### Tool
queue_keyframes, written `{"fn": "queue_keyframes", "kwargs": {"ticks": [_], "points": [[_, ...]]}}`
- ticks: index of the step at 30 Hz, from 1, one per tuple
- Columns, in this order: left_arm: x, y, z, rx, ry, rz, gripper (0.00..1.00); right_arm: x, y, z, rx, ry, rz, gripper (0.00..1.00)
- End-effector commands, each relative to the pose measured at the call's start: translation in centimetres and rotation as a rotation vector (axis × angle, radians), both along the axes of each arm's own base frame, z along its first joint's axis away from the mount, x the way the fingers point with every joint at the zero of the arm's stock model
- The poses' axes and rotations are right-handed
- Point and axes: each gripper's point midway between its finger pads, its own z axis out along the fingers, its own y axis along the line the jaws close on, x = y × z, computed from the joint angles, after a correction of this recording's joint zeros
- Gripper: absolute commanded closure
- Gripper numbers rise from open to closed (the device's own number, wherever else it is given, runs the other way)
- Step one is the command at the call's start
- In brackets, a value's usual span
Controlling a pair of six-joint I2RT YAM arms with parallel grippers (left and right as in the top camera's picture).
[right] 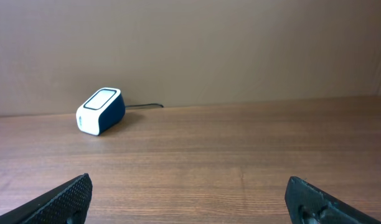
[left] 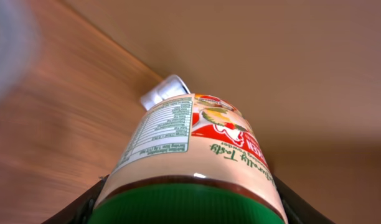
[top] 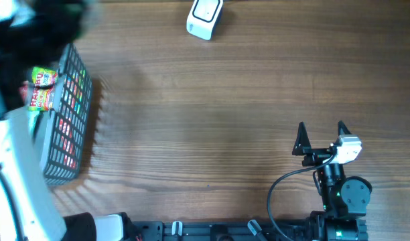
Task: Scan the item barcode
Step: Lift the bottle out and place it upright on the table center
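The item is a jar with a green cap and a red, green and white label. My left gripper is shut on it, a black finger pressing each side just below the cap. In the overhead view the jar hangs at the far left, over the basket. No barcode is legible on the label side I see. The white and dark blue scanner sits at the table's far edge, also showing in the left wrist view beyond the jar. My right gripper stands open and empty at the near right, facing the scanner.
A grey wire basket holding several colourful packets stands at the left edge. Between the basket and the right arm lies bare wooden table. A black cable runs from behind the scanner.
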Motion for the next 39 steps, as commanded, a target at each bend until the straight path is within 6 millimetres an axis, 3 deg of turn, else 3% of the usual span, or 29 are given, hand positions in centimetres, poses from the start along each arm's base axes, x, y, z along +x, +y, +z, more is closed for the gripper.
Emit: {"fn": "queue_keyframes", "kwargs": {"ticks": [1, 5, 7, 8, 13, 16, 18, 20, 22, 23, 24, 26, 27, 28, 29, 31, 32, 33, 34, 35, 36, 37, 38, 39], "points": [[0.6, -10.6, -4.1, 0.311, -0.028, -0.407, 0.42, 0.0, -0.2, 0.1, -0.002, -0.008, -0.010, 0.00], [-0.7, -19.4, -14.6, 0.634, 0.115, -0.825, 0.39, 0.0, -0.2, 0.1, -0.002, -0.008, -0.010, 0.00], [-1.4, -21.4, -20.0, 0.771, 0.198, -1.020, 0.38, 0.0, -0.2, 0.1, -0.002, -0.008, -0.010, 0.00], [-1.3, -22.1, -23.1, 0.820, 0.261, -1.063, 0.38, 0.0, -0.2, 0.1, -0.002, -0.008, -0.010, 0.00], [-0.9, -23.3, -32.7, 0.869, 0.455, -1.164, 0.40, 0.0, -0.2, 0.1, -0.002, -0.008, -0.010, 0.00], [-1.2, -23.1, -36.8, 0.871, 0.554, -1.194, 0.39, 0.0, -0.2, 0.1, -0.002, -0.008, -0.010, 0.00], [-1.3, -23.0, -37.8, 0.879, 0.575, -1.198, 0.36, 0.0, -0.2, 0.1, -0.002, -0.008, -0.010, 0.00], [-1.0, -22.3, -37.7, 0.947, 0.580, -1.180, 0.22, 0.0, -0.2, 0.1, -0.002, -0.008, -0.010, 0.00], [-1.0, -21.2, -37.6, 1.050, 0.604, -1.164, 0.15, 0.0, -0.2, 0.1, -0.002, -0.008, -0.010, 0.00], [-1.3, -21.0, -37.2, 1.092, 0.612, -1.165, 0.00, 0.0, -0.2, 0.1, -0.002, -0.008, -0.010, 0.00], [-1.7, -21.4, -36.6, 1.103, 0.599, -1.172, 0.00, 0.0, -0.2, 0.1, -0.002, -0.008, -0.010, 0.00], [-2.2, -23.1, -32.8, 1.109, 0.489, -1.159, 0.00, 0.0, -0.2, 0.1, -0.002, -0.008, -0.010, 0.00], [-2.2, -23.7, -30.6, 1.104, 0.426, -1.144, 0.00, 0.0, -0.2, 0.1, -0.002, -0.008, -0.010, 0.00], [-1.9, -24.5, -24.3, 1.073, 0.265, -1.075, 0.00, 0.0, -0.2, 0.1, -0.002, -0.008, -0.010, 0.00], [-1.7, -24.5, -20.7, 1.053, 0.170, -1.030, 0.00, 0.0, -0.2, 0.1, -0.002, -0.008, -0.010, 0.00], [-1.1, -22.3, -11.9, 0.980, -0.027, -0.862, 0.00, 0.0, -0.2, 0.1, -0.002, -0.008, -0.010, 0.00], [-0.8, -20.5, -9.2, 0.943, -0.071, -0.776, 0.00, 0.0, -0.2, 0.1, -0.001, -0.008, -0.010, 0.00], [0.2, -15.1, -5.0, 0.829, -0.086, -0.532, 0.00, 0.0, -0.2, 0.1, -0.002, -0.008, -0.010, 0.01], [0.8, -11.1, -3.4, 0.727, -0.052, -0.347, 0.00, 0.0, -0.2, 0.1, -0.002, -0.008, -0.010, 0.00], [1.5, -4.3, -2.4, 0.562, 0.034, -0.052, 0.00, 0.0, -0.2, 0.1, -0.002, -0.008, -0.010, 0.00], [1.4, 1.6, -2.5, 0.439, 0.118, 0.186, 0.00, 0.0, -0.2, 0.1, -0.002, -0.008, -0.010, 0.00], [0.8, 6.2, -3.1, 0.344, 0.187, 0.367, 0.00, 0.0, -0.2, 0.1, -0.002, -0.008, -0.010, 0.00], [-0.6, 12.4, -4.8, 0.217, 0.288, 0.588, 0.00, 0.0, -0.2, 0.1, -0.002, -0.008, -0.010, 0.00], [-1.3, 14.4, -5.8, 0.162, 0.328, 0.649, 0.00, 0.0, -0.2, 0.1, -0.002, -0.008, -0.010, 0.00]]}}
